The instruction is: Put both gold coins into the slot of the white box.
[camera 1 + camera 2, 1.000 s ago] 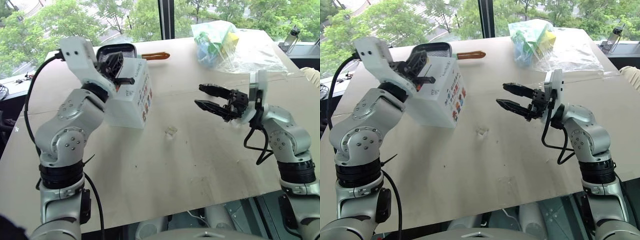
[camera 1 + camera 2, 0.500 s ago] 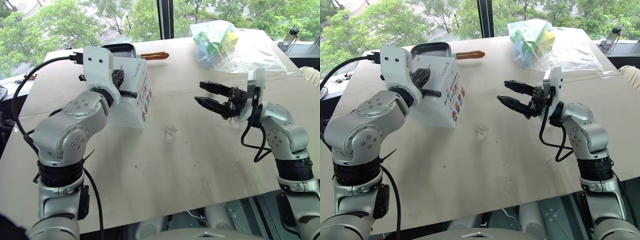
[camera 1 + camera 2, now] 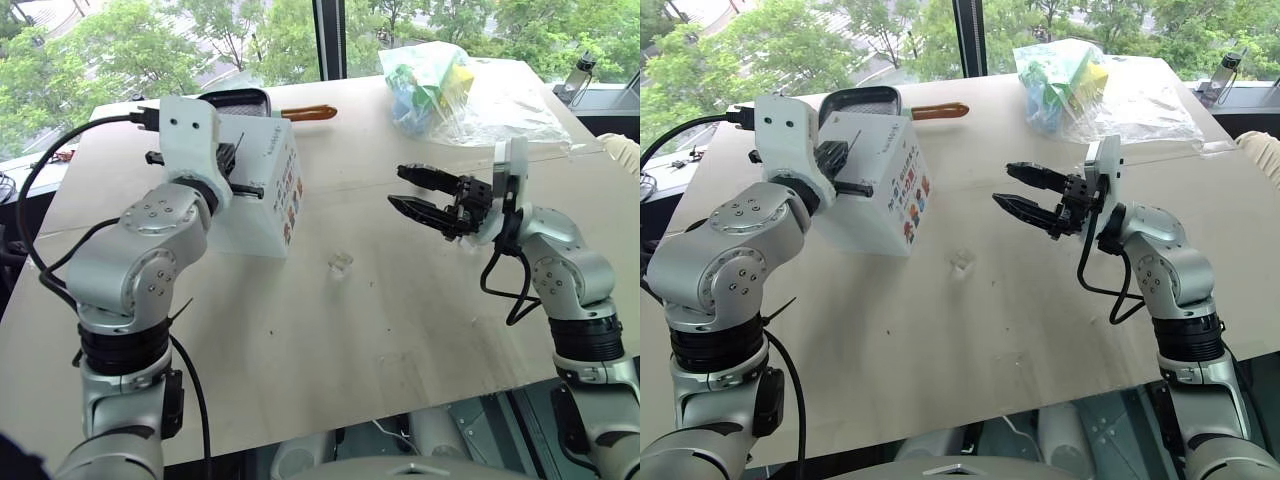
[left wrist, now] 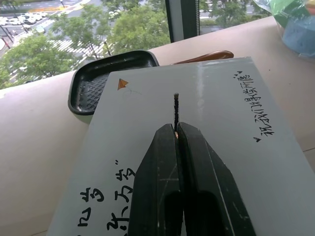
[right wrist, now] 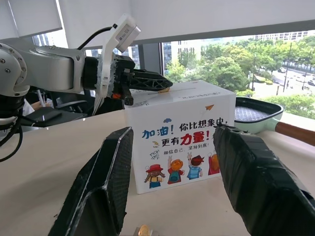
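Your left hand (image 4: 176, 133) hovered over the top of the white box (image 3: 268, 205), its fingers pressed together on a gold coin (image 4: 175, 133), of which a sliver showed between the tips, just at the near end of the dark slot (image 4: 175, 109). The second gold coin (image 3: 341, 264) sat in a small clear holder on the worktop (image 3: 330, 350), between the box and your right hand (image 3: 408, 190). That hand hung above the worktop with its fingers apart and empty, pointing toward the box. Behind the box sat a black pan (image 4: 98, 76) with an orange handle (image 3: 308, 112).
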`<act>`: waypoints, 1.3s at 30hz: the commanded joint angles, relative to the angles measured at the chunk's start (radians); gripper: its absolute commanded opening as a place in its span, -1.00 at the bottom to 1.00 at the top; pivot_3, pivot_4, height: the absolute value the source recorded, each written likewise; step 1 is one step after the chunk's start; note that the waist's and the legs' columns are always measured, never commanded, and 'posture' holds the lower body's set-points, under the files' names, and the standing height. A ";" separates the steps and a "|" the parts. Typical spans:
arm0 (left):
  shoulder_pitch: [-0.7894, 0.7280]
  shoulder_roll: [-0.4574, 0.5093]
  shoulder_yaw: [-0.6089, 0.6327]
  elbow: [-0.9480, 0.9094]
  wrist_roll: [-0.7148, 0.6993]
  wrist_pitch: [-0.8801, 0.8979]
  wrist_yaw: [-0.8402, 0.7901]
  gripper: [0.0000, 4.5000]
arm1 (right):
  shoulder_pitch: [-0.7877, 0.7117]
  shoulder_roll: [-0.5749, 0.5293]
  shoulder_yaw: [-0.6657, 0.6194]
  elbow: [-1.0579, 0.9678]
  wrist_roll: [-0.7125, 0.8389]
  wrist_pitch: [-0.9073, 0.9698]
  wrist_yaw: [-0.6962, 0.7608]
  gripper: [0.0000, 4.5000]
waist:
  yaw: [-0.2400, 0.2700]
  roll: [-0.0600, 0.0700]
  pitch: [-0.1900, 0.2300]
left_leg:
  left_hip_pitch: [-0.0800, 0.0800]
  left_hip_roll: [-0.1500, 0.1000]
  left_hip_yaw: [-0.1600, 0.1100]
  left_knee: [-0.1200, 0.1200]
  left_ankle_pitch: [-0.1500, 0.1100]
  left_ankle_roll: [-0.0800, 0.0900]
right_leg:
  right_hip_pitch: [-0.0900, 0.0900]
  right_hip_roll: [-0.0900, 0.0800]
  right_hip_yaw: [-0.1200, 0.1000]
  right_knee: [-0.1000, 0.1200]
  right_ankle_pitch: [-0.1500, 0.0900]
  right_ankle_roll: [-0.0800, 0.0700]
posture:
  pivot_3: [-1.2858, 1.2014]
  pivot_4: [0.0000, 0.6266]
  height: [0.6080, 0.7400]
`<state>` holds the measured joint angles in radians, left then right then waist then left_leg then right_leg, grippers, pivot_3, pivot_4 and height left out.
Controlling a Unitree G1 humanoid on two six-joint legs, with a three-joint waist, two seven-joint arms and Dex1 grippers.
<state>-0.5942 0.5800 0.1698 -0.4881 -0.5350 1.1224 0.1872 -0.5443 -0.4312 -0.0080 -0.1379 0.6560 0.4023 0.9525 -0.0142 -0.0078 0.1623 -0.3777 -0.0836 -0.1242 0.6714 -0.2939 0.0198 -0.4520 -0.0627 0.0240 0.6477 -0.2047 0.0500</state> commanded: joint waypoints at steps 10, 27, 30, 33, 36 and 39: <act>0.061 -0.034 0.042 0.049 0.117 -0.062 -0.080 0.38 | 0.000 0.014 -0.016 -0.018 -0.004 -0.022 0.009 0.26 | 0.000 0.001 -0.001 | 0.002 0.000 0.002 0.003 0.000 0.000 | 0.000 0.000 0.002 0.006 0.000 0.000 | 0.03 -0.52 0.71; 0.541 0.283 0.319 -0.130 -0.193 -0.317 -0.887 0.97 | 0.034 0.115 0.230 0.071 -0.304 -0.126 -0.079 0.26 | -0.026 0.001 -0.001 | 0.000 0.001 0.001 0.007 0.001 -0.002 | -0.002 0.002 0.002 0.012 0.000 -0.001 | 0.03 -0.52 0.71; 0.696 0.357 0.365 -0.165 -0.200 -0.336 -1.028 0.97 | 0.040 0.137 0.282 0.097 -0.378 -0.124 -0.115 0.26 | -0.022 0.001 -0.001 | 0.002 0.000 0.001 0.007 0.001 -0.001 | 0.000 0.000 0.002 0.011 0.000 -0.001 | 0.03 -0.52 0.71; 0.787 0.371 0.386 -0.167 -0.172 -0.366 -1.065 0.97 | 0.033 0.183 0.317 0.148 -0.438 -0.114 -0.173 0.26 | -0.019 0.000 0.000 | 0.002 0.000 0.001 0.007 0.001 -0.001 | 0.000 0.000 0.001 0.011 0.000 -0.001 | 0.03 -0.52 0.71; 0.811 0.356 0.383 -0.169 -0.156 -0.395 -1.064 0.97 | 0.021 0.219 0.325 0.179 -0.471 -0.095 -0.216 0.26 | -0.016 0.001 0.000 | 0.001 0.000 -0.001 0.007 0.001 -0.001 | 0.000 0.000 0.000 0.011 0.000 -0.001 | 0.03 -0.52 0.71; 0.831 0.342 0.367 -0.184 -0.152 -0.415 -1.064 0.97 | 0.011 0.244 0.335 0.208 -0.494 -0.093 -0.227 0.26 | -0.017 0.001 0.000 | 0.001 0.000 -0.001 0.007 0.001 -0.002 | 0.000 0.000 0.000 0.011 0.000 -0.001 | 0.03 -0.52 0.71</act>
<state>0.2300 0.9289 0.5172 -0.6353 -0.6947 0.7392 -0.8714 -0.5041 -0.2007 0.3284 0.0696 0.1728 0.3112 0.7367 -0.0316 -0.0070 0.1622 -0.3764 -0.0837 -0.1245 0.6785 -0.2934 0.0184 -0.4519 -0.0626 0.0243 0.6581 -0.2046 0.0491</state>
